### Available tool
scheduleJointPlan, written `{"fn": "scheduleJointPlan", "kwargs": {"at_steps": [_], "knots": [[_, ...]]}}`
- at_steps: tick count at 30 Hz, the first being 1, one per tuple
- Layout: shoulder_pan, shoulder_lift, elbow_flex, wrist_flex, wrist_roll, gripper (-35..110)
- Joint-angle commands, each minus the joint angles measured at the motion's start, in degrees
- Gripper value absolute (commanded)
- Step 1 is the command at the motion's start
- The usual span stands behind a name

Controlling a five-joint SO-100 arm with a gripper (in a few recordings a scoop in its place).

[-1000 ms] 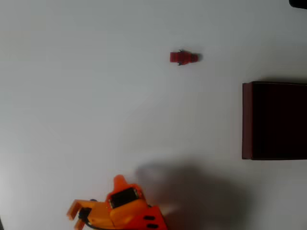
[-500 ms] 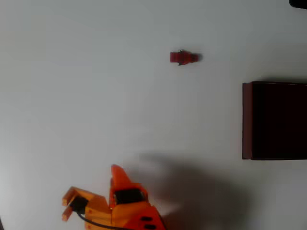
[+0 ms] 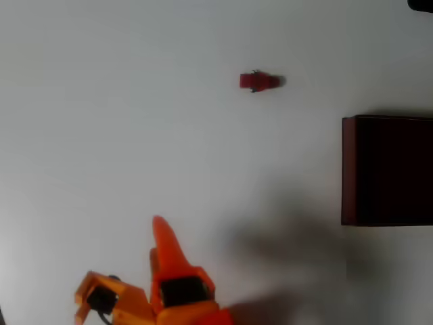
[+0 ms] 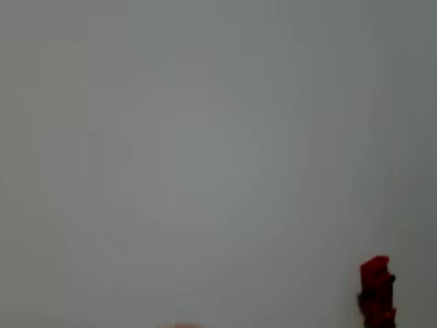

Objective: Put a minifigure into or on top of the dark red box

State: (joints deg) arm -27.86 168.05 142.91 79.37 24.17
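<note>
Lying on its side on the bare white desk (image 3: 101, 101) toward the far edge in the overhead view, the minifigure (image 3: 259, 81), grey end pointing right, well apart from everything. Sitting against the right edge, the dark red box (image 3: 348, 169), open top up, dark interior free to receive a drop. Down at the near edge, the orange gripper (image 3: 122, 267), fingers part open and holding nothing: one pointed finger aimed up the desk, the other close beside it, mostly hidden. Probably still the approach step, opened early for a grasp. Far from the figure, nothing touched yet. Low at the right of the wrist view, the minifigure (image 4: 377, 290), so off the centre line; likely needs swinging right before descending.
</note>
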Motion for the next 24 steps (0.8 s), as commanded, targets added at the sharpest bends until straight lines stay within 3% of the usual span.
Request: {"fn": "scheduleJointPlan", "kwargs": {"at_steps": [1, 12, 24], "knots": [[1.41, -19.25, -13.71, 1.23, -1.05, 24], [6.94, -49.92, -37.18, 7.47, -2.99, 24], [10.99, -55.55, -37.44, 4.57, -5.54, 24]]}}
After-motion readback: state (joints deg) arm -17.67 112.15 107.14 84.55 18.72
